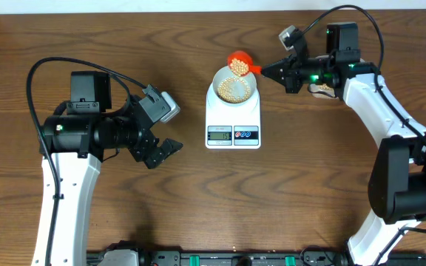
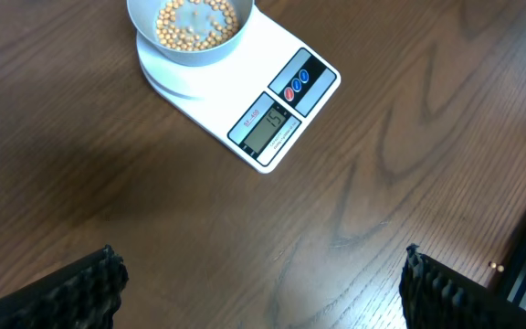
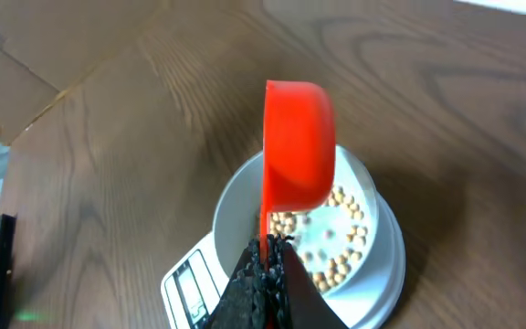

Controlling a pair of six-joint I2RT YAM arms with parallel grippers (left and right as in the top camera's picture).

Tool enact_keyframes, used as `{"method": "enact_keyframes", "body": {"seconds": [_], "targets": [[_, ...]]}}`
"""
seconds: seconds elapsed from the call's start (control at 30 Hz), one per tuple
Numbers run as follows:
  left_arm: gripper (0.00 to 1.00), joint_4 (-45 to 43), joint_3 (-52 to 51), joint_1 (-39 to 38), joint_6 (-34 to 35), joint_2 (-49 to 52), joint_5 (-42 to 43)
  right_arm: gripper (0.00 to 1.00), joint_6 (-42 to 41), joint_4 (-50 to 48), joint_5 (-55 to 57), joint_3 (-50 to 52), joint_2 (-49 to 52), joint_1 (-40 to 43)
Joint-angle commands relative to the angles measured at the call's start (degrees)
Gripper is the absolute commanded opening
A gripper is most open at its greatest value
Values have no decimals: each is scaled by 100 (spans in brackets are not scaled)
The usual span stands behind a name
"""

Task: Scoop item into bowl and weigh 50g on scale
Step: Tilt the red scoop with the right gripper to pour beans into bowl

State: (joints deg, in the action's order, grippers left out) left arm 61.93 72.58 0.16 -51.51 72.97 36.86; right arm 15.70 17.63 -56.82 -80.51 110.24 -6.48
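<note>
Left gripper (image 1: 164, 153): ribbed black fingers (image 2: 85, 288) spread wide with nothing between them, hanging over the table (image 1: 198, 207) at 8 o'clock from the scale (image 1: 233, 117).

Surface: dark brown wood grain, matte. A pale strip shows beyond its 12 o'clock edge in the overhead view.

Scale: white, rectangular, long axis 12–6, display (image 1: 220, 134) end toward 6.

Writing: dark digits on the grey display, perhaps "15" in the left wrist view, not sharp. Small print above it is unreadable. Red and blue round buttons (image 1: 245, 134) sit just at 3 o'clock of the display.

Bowl (image 1: 214, 83): on the scale's 12 o'clock half, beans (image 1: 232, 89) loosely covering its floor.

Right gripper (image 1: 267, 71): clamped on the handle of the red scoop (image 1: 239, 60). Handle runs 3–9 with the cup at the 9 end, over the bowl's 12 o'clock rim, tipped, beans showing inside.
</note>
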Motion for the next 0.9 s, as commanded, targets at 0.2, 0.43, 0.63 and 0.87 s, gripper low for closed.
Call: {"method": "enact_keyframes", "body": {"seconds": [0.2,0.43,0.63,0.87], "targets": [[98,20,116,20,-96,33,-44,1,87,205,190,7,4,-59],[98,20,116,20,-96,33,-44,1,170,173,188,7,-61,-59],[98,20,116,20,-96,33,-44,1,317,264,358,7,-133,-70],[98,20,116,20,-96,33,-44,1,391,271,455,7,-280,-107]]}}
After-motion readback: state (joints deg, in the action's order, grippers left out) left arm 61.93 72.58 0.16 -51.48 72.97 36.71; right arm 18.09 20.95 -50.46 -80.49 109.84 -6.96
